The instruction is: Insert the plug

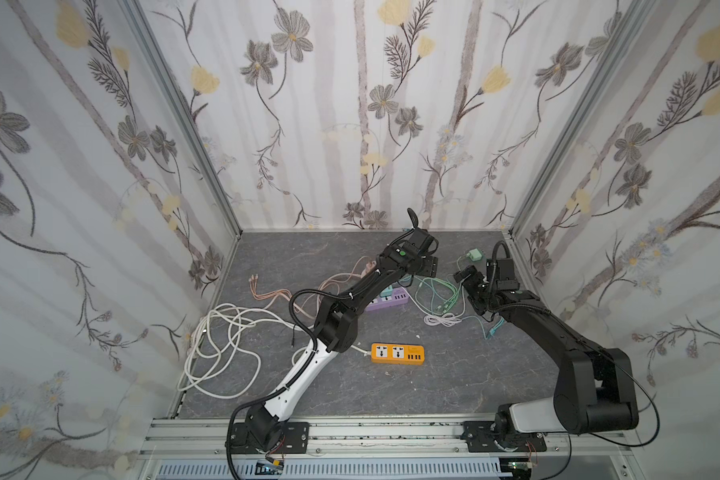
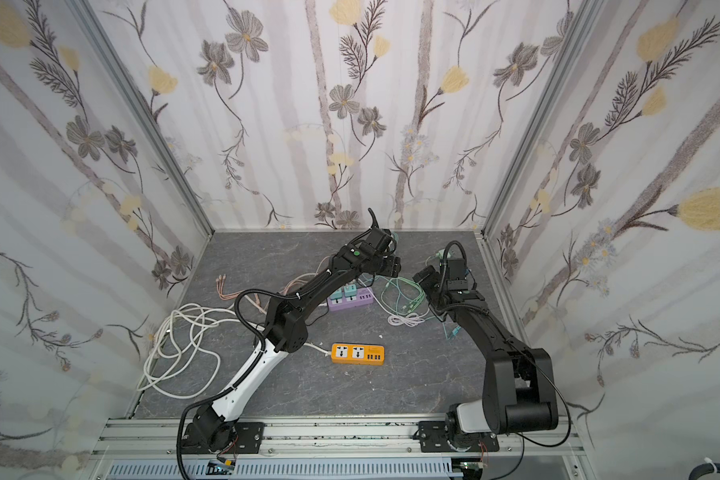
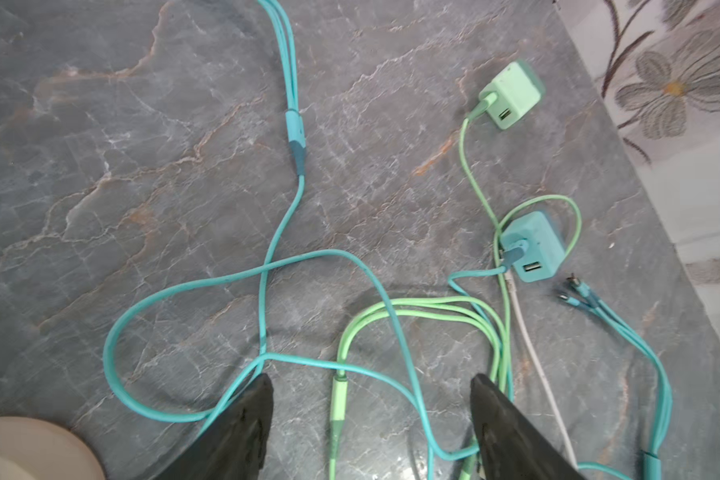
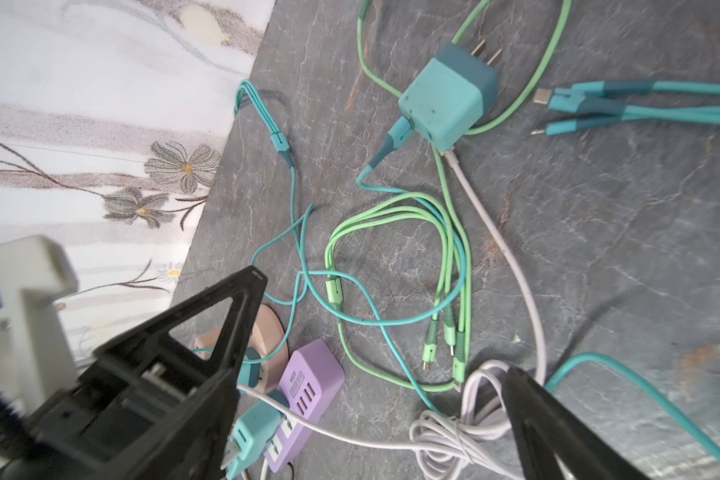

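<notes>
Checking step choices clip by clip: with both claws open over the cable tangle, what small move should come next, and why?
Likely ease the open right claw toward the teal charger and close on its body. It lies loose on the table, prongs bare, in clear sight of the right wrist view. The left claw is open and empty too.

Right gripper, jaws wide, hangs above tangled cables; teal charger lies unplugged on the table, apart from the purple strip.
</notes>
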{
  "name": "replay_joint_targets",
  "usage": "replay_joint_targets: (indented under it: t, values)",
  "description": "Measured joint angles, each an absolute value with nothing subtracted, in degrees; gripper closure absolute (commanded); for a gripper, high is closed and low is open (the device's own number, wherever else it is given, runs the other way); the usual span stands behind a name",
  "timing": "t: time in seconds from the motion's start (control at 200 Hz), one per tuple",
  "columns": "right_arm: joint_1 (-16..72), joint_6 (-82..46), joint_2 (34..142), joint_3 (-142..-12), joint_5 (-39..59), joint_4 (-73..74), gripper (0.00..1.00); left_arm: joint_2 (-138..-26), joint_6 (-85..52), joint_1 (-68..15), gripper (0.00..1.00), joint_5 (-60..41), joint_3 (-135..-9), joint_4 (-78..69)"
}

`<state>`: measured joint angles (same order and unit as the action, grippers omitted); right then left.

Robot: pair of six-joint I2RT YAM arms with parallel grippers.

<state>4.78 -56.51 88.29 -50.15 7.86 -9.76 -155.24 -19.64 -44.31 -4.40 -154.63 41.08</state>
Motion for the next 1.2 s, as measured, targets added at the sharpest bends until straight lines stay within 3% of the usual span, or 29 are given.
replay_joint_targets:
  t: [0.205,0.32,0.41,0.49,0.595,0.854,1.199]
  values:
    - [2.2,-51.1,84.4,-46.7,7.6,-9.5,0.01,-157.9,-18.4,-44.5,0.26,-4.8,-154.3,38.3]
    - [1.5,-47.4,85.8,-46.0,11.2,-8.7,0.01,-159.5,-19.1,-44.5,0.34,-6.4,-154.3,37.9]
    - [1.0,-45.8,88.3,-47.0,13.5,-8.7,0.01,-160.0,-19.9,-44.5,0.50,-7.8,-154.3,37.8]
    - [0.4,-45.7,89.6,-47.1,14.8,-8.5,0.01,-160.2,-21.2,-44.5,0.77,-9.2,-154.3,37.3]
    - [0.0,-45.8,90.5,-47.4,15.8,-7.8,0.00,-160.2,-21.5,-44.7,1.00,-11.3,-154.3,36.8]
    - [-2.9,-44.2,87.2,-45.5,17.6,-5.6,0.01,-156.5,-21.3,-45.2,1.00,-12.7,-154.3,37.2]
    - [-3.8,-25.9,80.5,-46.7,23.0,-2.1,0.01,-138.2,-20.8,-45.3,1.00,-19.2,-152.8,39.3]
